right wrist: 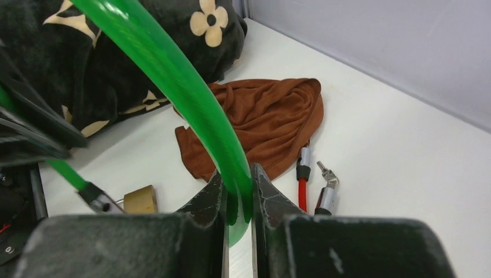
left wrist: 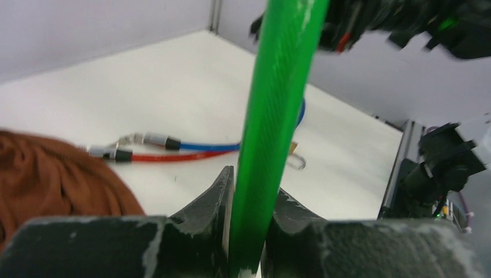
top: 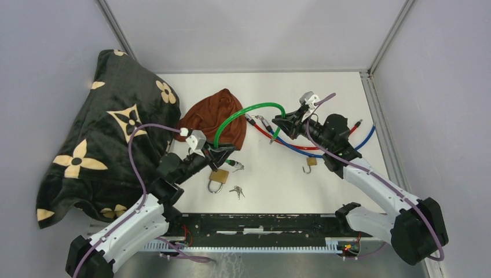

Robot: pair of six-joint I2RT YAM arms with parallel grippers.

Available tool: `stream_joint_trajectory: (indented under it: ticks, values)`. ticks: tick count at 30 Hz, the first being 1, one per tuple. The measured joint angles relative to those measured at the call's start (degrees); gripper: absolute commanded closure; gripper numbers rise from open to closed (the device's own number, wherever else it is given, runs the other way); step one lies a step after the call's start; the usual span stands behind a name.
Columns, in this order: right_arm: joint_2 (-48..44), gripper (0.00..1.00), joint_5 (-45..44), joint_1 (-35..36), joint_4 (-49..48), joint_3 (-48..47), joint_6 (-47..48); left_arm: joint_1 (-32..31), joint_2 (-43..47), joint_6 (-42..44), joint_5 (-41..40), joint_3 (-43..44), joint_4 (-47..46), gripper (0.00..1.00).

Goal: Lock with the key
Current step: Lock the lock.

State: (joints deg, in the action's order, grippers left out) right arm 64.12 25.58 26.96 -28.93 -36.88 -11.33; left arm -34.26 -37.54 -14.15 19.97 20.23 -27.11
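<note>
Two tools on one green cable [top: 263, 106], that's the picture. Far out to the left of the left tool [top: 223, 155], the black flowered blanket [top: 98, 133] lies heaped against the wall, out of the action. The left tool is clamped on the cable close to its metal end fitting, jaws pinching it from both sides in the wrist view. My read: it is moving that end quickly, high above the lock.

The brass padlock [top: 218, 178] lies on the worktop [top: 278, 185] well below this tool's tip, shackle toward the arm bases. The keys [top: 236, 191] rest just to the tool's right, nearer the bases, and nothing touches them. Behind the tool, the brown cloth [top: 211, 119] sits under the cable's arch.

Follow the arch across. The right tool [top: 282, 123] has its jaws closed snugly around the far stretch of green cable and holds it up off the worktop, likely to keep the loop controlled between the arms. Just beside this tool run the red cable [top: 272, 138] and blue cable [top: 365, 139], and a smaller padlock [top: 311, 163] lies near it, toward the bases.

With both tools occupied, neither is free for the keys. One has to release first, I'd judge.
</note>
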Motion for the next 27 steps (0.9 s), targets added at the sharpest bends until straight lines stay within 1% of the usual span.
stream_joint_trajectory:
  ticks: [3, 6, 12, 17, 21, 27]
  values:
    - [-2.8, 1.00, 0.3, 0.2, 4.6, -2.0, 2.0, 0.1, -0.7, 0.0, -2.2, -3.8, 0.6, 0.74]
    - [-4.8, 1.00, 0.3, 0.3, 8.5, -2.6, 3.8, 0.1, -2.0, 0.1, -3.6, -6.5, 1.4, 0.63]
    - [-5.3, 1.00, 0.2, 0.3, 13.8, -3.1, 6.5, 0.2, -2.6, 0.6, -5.1, -8.5, 1.7, 0.55]
    - [-5.3, 1.00, 0.2, 0.3, 14.6, -3.5, 7.4, 0.2, -2.7, 1.6, -5.5, -8.5, 1.5, 0.53]
    - [-5.3, 1.00, 0.4, 0.3, 14.7, -3.6, 7.5, 0.2, -3.2, 1.6, -6.5, -8.5, 1.1, 0.44]
    - [-5.3, 1.00, 1.6, 0.4, 14.4, -3.6, 6.7, 0.2, -4.0, 1.6, -6.5, -10.4, 0.2, 0.43]
